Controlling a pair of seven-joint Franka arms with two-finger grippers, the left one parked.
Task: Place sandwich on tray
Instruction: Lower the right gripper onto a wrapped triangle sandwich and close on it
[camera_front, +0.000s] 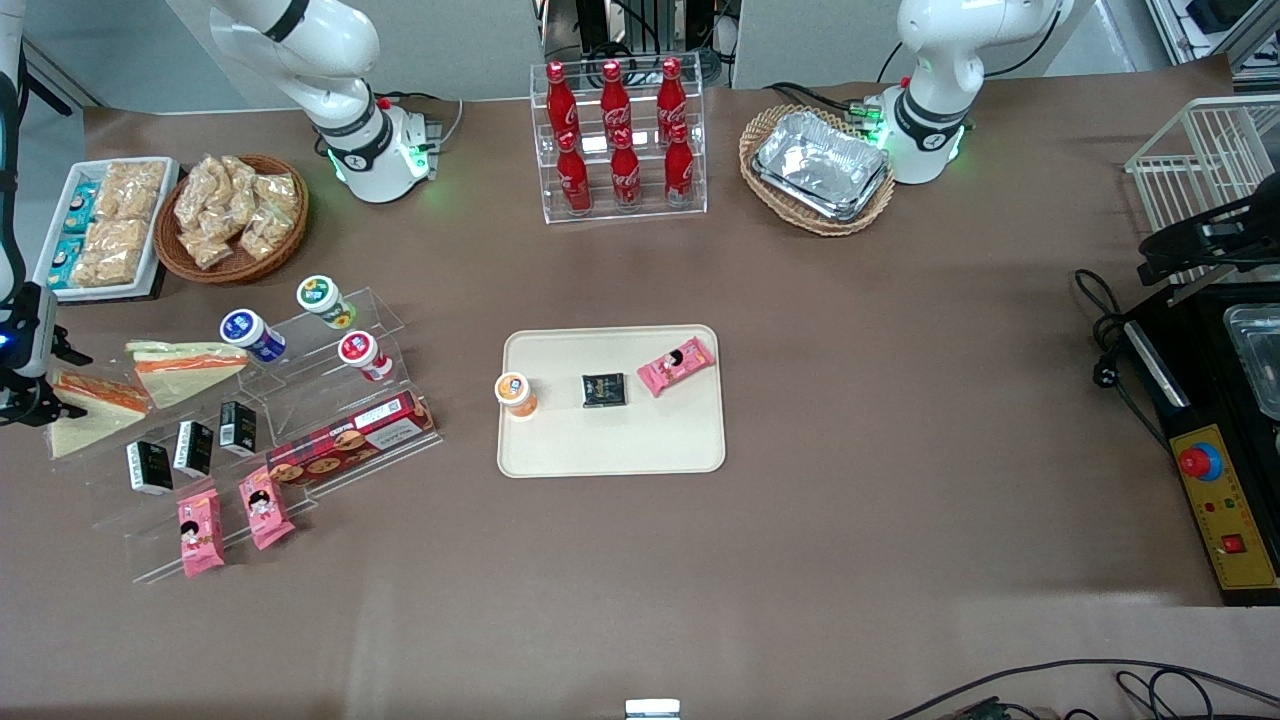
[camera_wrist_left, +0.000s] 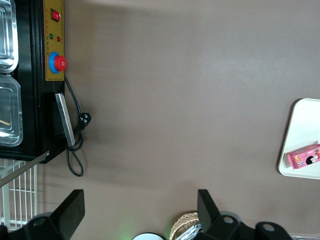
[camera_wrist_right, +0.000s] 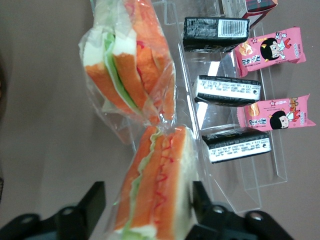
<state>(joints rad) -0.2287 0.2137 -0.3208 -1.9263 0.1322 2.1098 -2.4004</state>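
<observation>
The sandwich, a clear-wrapped wedge with an orange-red filling stripe, lies on the clear acrylic stand at the working arm's end of the table. My gripper is down at it. In the right wrist view the sandwich stands between the fingers of my open gripper. One finger is against the wrap and the other finger is a little apart from it. The cream-beige tray lies mid-table, well away toward the parked arm's end, and its edge shows in the left wrist view.
A second wedge with a greenish edge lies beside the sandwich. The acrylic stand also holds black packets, pink snack packs, cups and a biscuit box. The tray carries an orange cup, a black packet and a pink pack.
</observation>
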